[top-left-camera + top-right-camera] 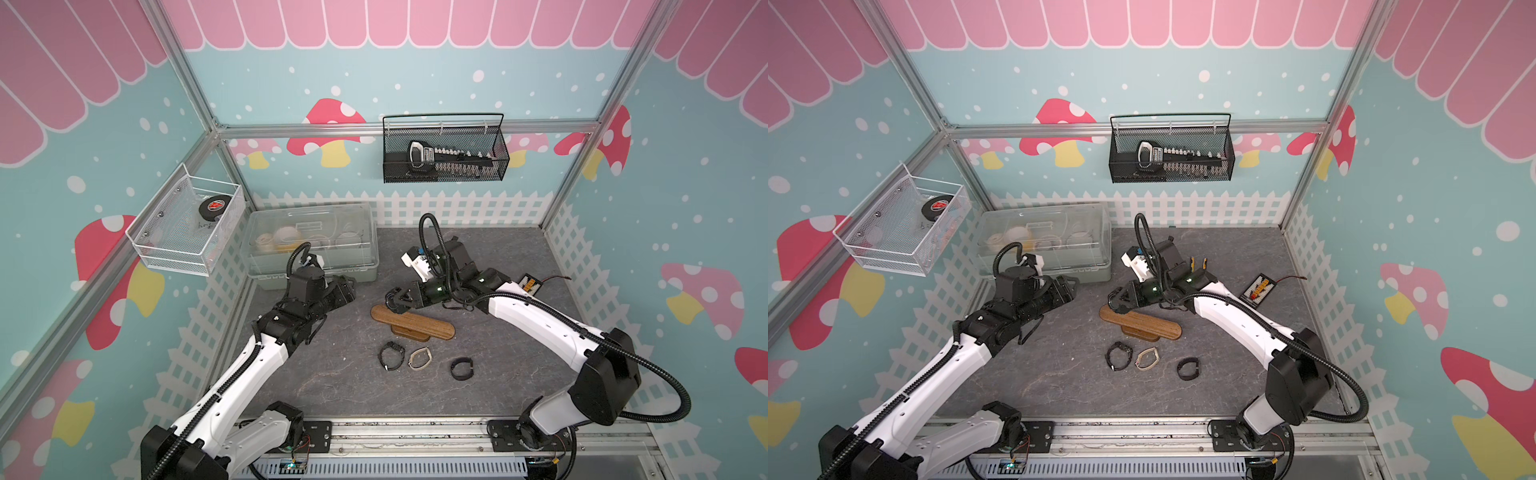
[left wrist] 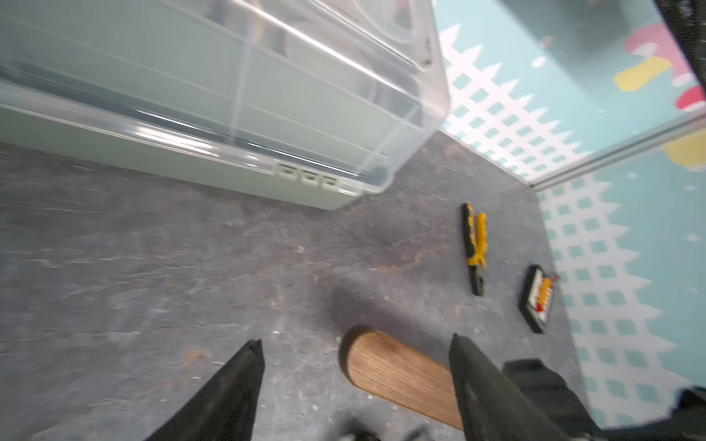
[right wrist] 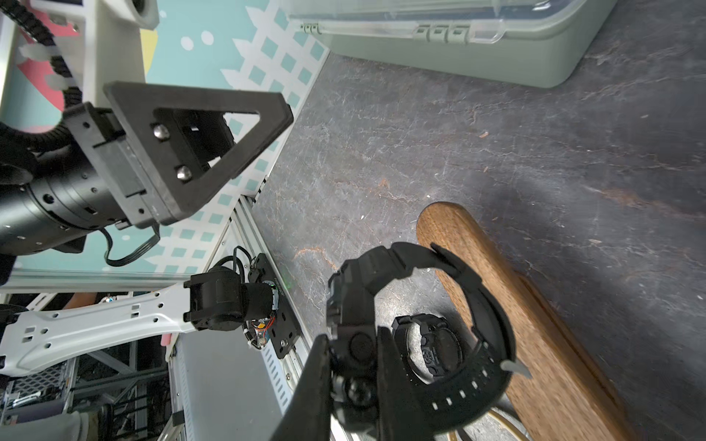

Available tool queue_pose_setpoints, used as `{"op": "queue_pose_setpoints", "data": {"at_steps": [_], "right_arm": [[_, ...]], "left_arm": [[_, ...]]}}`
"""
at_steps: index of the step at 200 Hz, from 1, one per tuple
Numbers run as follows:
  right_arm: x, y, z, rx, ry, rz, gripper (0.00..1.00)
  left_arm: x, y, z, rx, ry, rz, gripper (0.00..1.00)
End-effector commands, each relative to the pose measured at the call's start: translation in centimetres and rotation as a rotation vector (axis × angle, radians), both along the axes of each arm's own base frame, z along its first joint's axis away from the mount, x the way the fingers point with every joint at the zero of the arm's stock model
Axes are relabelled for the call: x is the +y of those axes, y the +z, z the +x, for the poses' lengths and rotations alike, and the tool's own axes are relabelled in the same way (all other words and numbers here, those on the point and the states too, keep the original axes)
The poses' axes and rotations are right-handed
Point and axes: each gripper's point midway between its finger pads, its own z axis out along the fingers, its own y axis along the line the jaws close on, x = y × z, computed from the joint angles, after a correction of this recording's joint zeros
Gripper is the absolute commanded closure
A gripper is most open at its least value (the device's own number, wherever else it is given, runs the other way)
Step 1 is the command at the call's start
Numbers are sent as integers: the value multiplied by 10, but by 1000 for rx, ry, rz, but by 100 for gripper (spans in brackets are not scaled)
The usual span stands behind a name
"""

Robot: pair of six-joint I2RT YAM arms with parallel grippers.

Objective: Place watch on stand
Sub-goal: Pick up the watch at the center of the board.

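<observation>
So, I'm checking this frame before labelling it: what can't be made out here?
- Whether the watch strap is already around the stand end: in both top views the right pincer covers it, and the right wrist view only shows overlap.
- The stand's base: mostly under the bar in both top views.
- Contents of the clear box: only blurred shapes through the lid.

The stand (image 1: 411, 323) is set mid-table (image 1: 332, 386). At its 9 o'clock end a watch (image 3: 401, 256) is held in the right gripper (image 3: 353, 343). Three loose watches (image 1: 419, 358) are laid in a row at 6 o'clock; a lidded box (image 1: 361, 270) is placed at 10 o'clock, pliers (image 1: 1198, 262) at 1 and a terminal board (image 1: 528, 284) at 2.
</observation>
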Motion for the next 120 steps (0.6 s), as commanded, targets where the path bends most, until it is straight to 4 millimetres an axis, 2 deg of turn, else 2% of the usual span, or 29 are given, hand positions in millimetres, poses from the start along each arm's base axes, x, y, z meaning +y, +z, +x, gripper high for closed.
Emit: {"op": "queue_pose_setpoints", "data": {"at_steps": [1,66,85,120], "right_arm": [[-12,22,6,-41,-32,55,100],[-51,39,19,-51,-121,140,100],[-58,43,20,-42,-128,177,100],[-63,58,16,-57,-110,227,100]], "left_arm": [[-38,27,-5,-42,-191,-110,25],[-69,46,-9,-3,-329,-215,26],[-83,59,-14,-14,-396,-274,27],[-110,82,-23,-29,-534,-396,42]]}}
